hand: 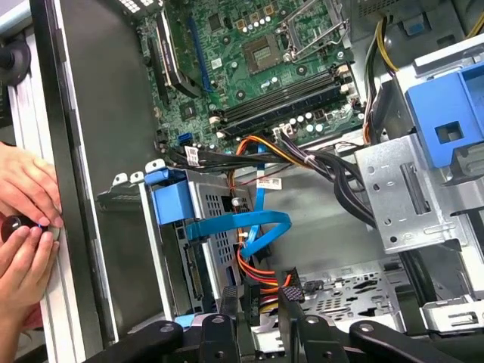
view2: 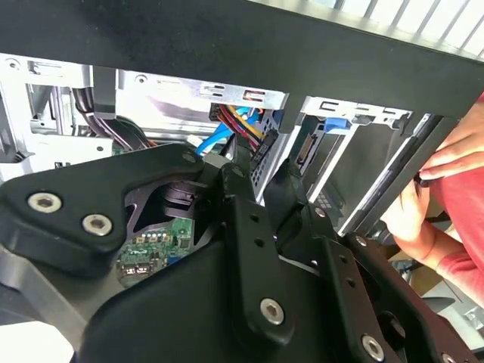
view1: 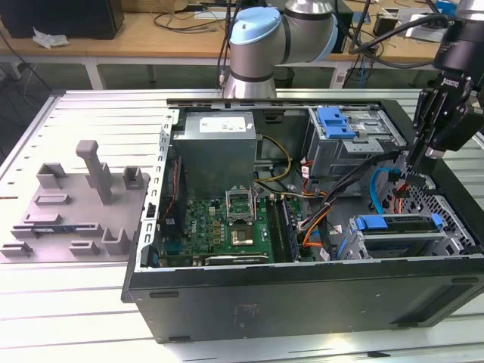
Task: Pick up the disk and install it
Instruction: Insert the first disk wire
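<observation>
big slatted metal table [view1: 76, 302], and lying open on it the black computer case [view1: 302, 302], our landmark. the robot arm [view1: 261, 38] rises behind the case's far wall. outside the case, off toward the exterior view's left, a grey moulded fixture [view1: 76, 204] sits on the table.

now inside the case: a grey power supply [view1: 219, 140] against the far wall, and the green motherboard [view1: 219, 219] on the floor in front of it. beside the power supply, toward the exterior view's right, is a metal drive cage [view1: 333, 155] with a blue plastic bracket [view1: 336, 121] on top. in the near corner on that same side sits a smaller cage, and there's the disk [view1: 397, 224], slotted into it in its blue carrier. a blue ribbon cable [hand: 249, 223] loops just beside it among orange and black wiring.

the gripper [view1: 414, 168] hangs over the case's right-hand end, above those cables, between the two cages. its jaws stand a little apart and grip a black cable connector among the wiring.

the first wrist view gives the disk [hand: 172, 203] edge-on in its cage, the gripper [hand: 257, 318] near it, and a person's hands [hand: 23, 219] on the outer side of the case wall. the second wrist view looks past the gripper [view2: 261, 178] and catches those hands [view2: 446, 159] with a red sleeve.
</observation>
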{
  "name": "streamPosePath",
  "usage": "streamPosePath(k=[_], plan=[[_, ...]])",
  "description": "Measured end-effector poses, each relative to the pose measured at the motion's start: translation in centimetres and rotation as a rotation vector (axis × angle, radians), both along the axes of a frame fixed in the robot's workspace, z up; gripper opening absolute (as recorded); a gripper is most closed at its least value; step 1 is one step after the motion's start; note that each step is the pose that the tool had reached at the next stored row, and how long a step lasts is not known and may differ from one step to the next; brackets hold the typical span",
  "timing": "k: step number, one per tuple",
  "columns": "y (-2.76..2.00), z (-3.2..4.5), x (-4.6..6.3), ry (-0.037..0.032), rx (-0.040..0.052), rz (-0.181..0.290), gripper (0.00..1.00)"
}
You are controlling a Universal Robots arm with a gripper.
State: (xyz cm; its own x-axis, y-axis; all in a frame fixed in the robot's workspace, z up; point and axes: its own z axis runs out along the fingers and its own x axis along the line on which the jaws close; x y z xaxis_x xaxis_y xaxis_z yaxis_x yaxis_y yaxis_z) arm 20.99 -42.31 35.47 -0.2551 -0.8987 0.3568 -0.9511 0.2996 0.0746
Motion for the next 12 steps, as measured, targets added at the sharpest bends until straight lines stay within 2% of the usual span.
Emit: streamPosePath(k=[6,12], plan=[[-0.40,-0.65,0.0,0.0001,0.0002,0.000,0.35],[-0.45,-1.18,0.0,0.0000,0.0002,0.000,0.35]])
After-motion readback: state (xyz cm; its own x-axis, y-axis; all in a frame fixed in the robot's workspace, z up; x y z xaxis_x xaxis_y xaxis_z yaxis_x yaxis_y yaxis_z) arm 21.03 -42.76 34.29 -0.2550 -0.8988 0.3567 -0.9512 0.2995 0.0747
